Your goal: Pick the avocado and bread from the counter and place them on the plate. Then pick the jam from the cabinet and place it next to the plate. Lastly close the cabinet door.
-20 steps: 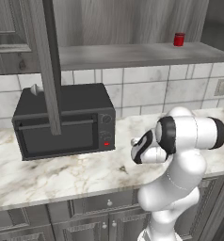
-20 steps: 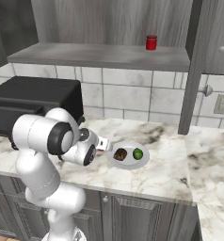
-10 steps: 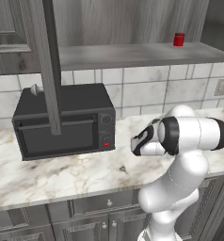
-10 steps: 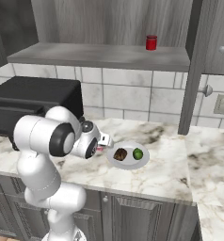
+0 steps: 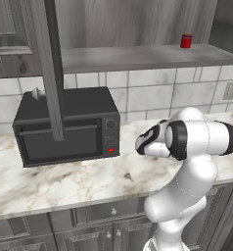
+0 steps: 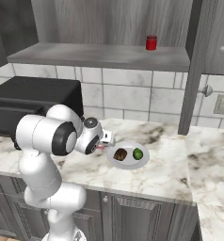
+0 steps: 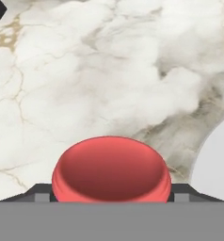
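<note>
The jam (image 7: 111,169), a light red jar seen end-on, sits between my gripper's (image 7: 111,190) two dark fingertips. They stand close at its sides, and I cannot tell whether they press it. From the right base view the gripper (image 6: 103,144) hangs low over the counter (image 6: 161,174). It is just left of the white plate (image 6: 128,161), with the pink jam (image 6: 100,147) under it. The brown bread (image 6: 120,154) and the green avocado (image 6: 138,153) lie on the plate. The cabinet door (image 6: 191,70) stands open, edge-on, beside the cabinet shelf (image 6: 100,55).
A black microwave (image 5: 64,130) stands on the counter left of my arm. A darker red jar (image 6: 151,42) stands on the cabinet shelf. The open door (image 5: 52,68) hangs in front of the microwave in the left base view. A wall outlet (image 6: 223,104) sits at the right.
The hand has stayed low beside the plate's left edge with the jar under it. The forearm has swung slightly. Bread and avocado have not moved.
</note>
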